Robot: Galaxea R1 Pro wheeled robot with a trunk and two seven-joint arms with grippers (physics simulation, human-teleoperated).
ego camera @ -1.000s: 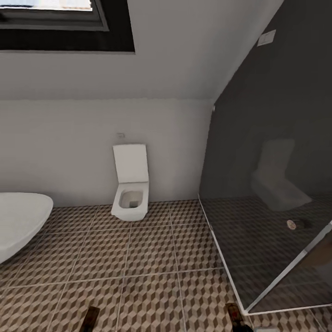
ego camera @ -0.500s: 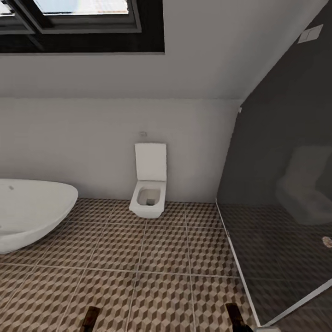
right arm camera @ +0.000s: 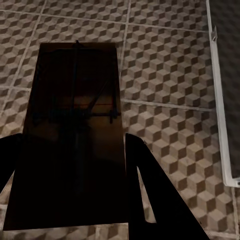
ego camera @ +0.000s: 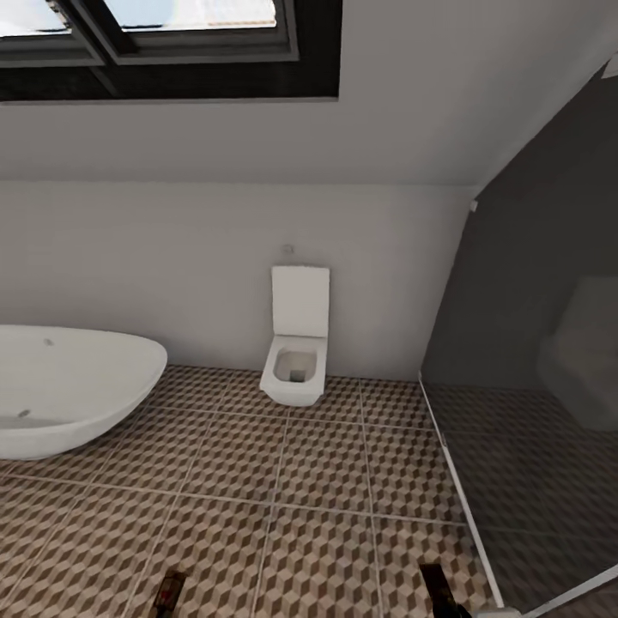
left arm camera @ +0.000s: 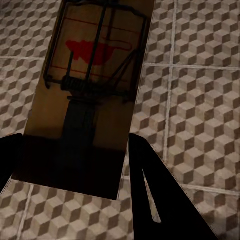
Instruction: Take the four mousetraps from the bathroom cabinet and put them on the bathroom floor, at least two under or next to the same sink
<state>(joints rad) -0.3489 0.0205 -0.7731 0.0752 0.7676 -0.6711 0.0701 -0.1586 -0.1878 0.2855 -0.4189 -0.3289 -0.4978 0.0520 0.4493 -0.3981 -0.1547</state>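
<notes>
A mousetrap [left arm camera: 87, 95] is pinched between the two dark fingers of the left gripper [left arm camera: 75, 160], its near end clamped between the jaws and its far end projecting well beyond the fingertips; the wire spring and a red spot are seen on its brown upper face. A second mousetrap [right arm camera: 75, 130] is clamped in the same way by the right gripper [right arm camera: 72, 175], its board lying in shadow between the jaws with the wire only faintly made out. Beneath and beyond both sets of jaws the bathroom floor [ego camera: 283, 481] is spread, tiled in a brown, beige and white cube pattern with pale grout lines. In the head view the tips of the two traps are seen at the lower edge, the left one [ego camera: 169, 592] and the right one [ego camera: 436, 588] well apart. Ahead of the jaws a white toilet [ego camera: 296, 352] with its lid raised is set against the pale wall, a white bathtub [ego camera: 73, 386] is placed on the left gripper's side, and a dark glass shower screen [ego camera: 541, 412] with a pale frame is stood on the right gripper's side. In the right wrist view the white base rail [right arm camera: 220, 100] of that screen is seen just beyond the right jaw. A dark-framed skylight [ego camera: 172, 43] is set in the sloped ceiling above.
</notes>
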